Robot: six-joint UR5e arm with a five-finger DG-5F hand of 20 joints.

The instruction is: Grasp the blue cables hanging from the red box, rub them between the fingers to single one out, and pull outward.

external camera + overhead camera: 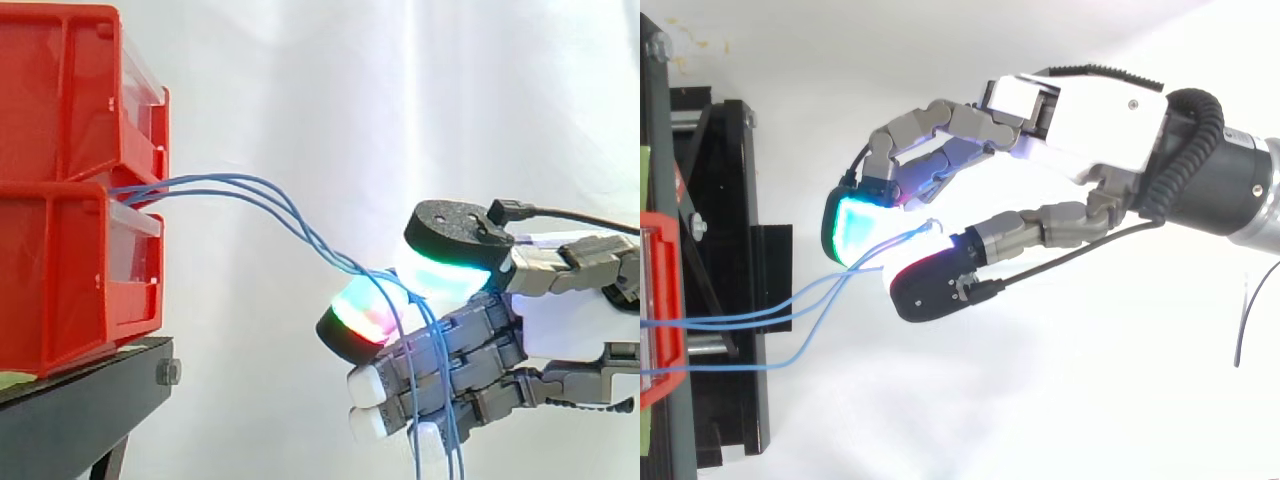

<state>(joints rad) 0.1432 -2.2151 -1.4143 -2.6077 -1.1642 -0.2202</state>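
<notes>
White curtain [300, 80] hangs behind a black stand [80, 420].

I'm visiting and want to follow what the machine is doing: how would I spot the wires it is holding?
Find the two stacked red bins on the black stand at the side view's left. From where they meet, the blue cables arc right and down into the hand, pinched between its glowing pads. They are the only thin blue strands there.

Bright, even light — faint, soft shadows

Blue cables [340, 262] apparently run past the bottom edge.
</notes>
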